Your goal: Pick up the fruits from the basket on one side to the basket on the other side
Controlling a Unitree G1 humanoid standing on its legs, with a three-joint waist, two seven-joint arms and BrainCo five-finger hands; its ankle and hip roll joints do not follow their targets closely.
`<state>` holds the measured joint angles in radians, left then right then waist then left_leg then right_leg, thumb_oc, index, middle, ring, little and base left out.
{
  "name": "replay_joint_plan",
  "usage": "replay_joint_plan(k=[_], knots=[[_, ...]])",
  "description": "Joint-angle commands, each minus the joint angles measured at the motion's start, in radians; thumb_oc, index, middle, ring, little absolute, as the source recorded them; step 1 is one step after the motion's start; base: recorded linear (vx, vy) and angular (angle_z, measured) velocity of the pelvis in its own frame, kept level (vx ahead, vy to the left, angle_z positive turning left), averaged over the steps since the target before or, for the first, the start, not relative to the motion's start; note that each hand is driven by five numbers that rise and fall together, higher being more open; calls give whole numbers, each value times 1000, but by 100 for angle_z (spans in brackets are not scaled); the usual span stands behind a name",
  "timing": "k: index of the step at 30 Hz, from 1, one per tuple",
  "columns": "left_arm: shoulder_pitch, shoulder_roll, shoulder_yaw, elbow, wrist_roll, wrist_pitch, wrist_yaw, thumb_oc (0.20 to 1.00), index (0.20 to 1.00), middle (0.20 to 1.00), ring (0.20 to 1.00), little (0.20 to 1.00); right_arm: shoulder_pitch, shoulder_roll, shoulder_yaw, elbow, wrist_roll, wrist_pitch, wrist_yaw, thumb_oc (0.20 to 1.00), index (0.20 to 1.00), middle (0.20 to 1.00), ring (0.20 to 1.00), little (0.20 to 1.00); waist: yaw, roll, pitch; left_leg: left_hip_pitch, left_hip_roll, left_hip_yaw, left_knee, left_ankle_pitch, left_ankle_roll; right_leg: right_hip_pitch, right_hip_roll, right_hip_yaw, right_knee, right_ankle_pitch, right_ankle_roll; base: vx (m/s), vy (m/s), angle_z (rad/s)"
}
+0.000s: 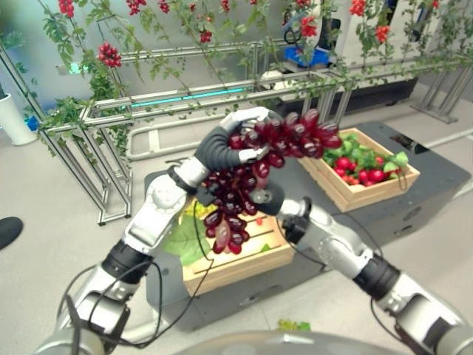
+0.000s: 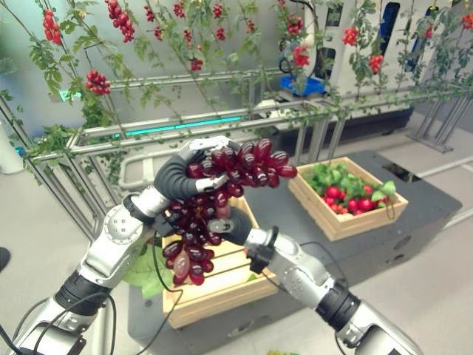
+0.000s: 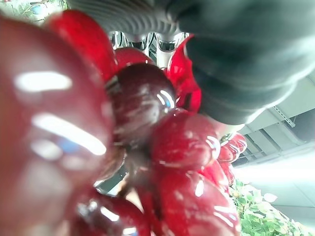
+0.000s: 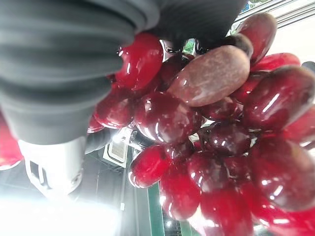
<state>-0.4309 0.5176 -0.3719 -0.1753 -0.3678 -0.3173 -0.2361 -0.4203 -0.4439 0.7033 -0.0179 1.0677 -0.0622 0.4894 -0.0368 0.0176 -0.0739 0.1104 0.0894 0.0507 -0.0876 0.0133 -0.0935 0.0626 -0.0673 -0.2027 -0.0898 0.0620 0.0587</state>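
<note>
Both eye views look down from the robot's head, a bit apart sideways, facing out over the dark platform (image 1: 436,177) toward the metal trellis (image 2: 148,133) at the far side. They share nearly everything: the near wooden crate (image 1: 244,262), the far-right crate (image 2: 347,214), and the grape bunch (image 1: 251,177) held up in the middle. Each wrist view sits jammed right against those grapes, looking along its own hand's dark cover, so close that a few berries take up most of the frame.

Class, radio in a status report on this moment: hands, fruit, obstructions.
Left hand curled round red grape bunch, held in the air. Right hand up against the bunch, fingers hidden. Near crate below, far crate beyond; nothing blocking.
</note>
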Motion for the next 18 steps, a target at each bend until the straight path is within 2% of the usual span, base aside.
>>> replay_joint_plan(k=[1,5,18], knots=[[-128,-18,-22,68,-29,-28,48,200,200,200,200,200,-172,116,63,-40,-17,-52,33,1000,1000,1000,1000,1000,11,-54,-21,6,-55,16,35,-66,61,-30,-31,53,124,-70,61,0,0,0],[-125,-18,-18,76,-33,-27,62,200,200,200,200,200,-178,144,56,-25,-16,-76,3,1000,1000,1000,1000,1000,14,-53,-24,8,-56,16,37,-70,63,-28,-31,55,123,-70,61,0,0,0],[-130,-17,-28,90,-43,-27,110,200,200,200,200,200,-204,244,80,17,44,-99,-45,1000,1000,1000,1000,1000,23,-55,-27,13,-55,17,44,-74,63,-20,-30,57,122,-74,58,0,0,0]])
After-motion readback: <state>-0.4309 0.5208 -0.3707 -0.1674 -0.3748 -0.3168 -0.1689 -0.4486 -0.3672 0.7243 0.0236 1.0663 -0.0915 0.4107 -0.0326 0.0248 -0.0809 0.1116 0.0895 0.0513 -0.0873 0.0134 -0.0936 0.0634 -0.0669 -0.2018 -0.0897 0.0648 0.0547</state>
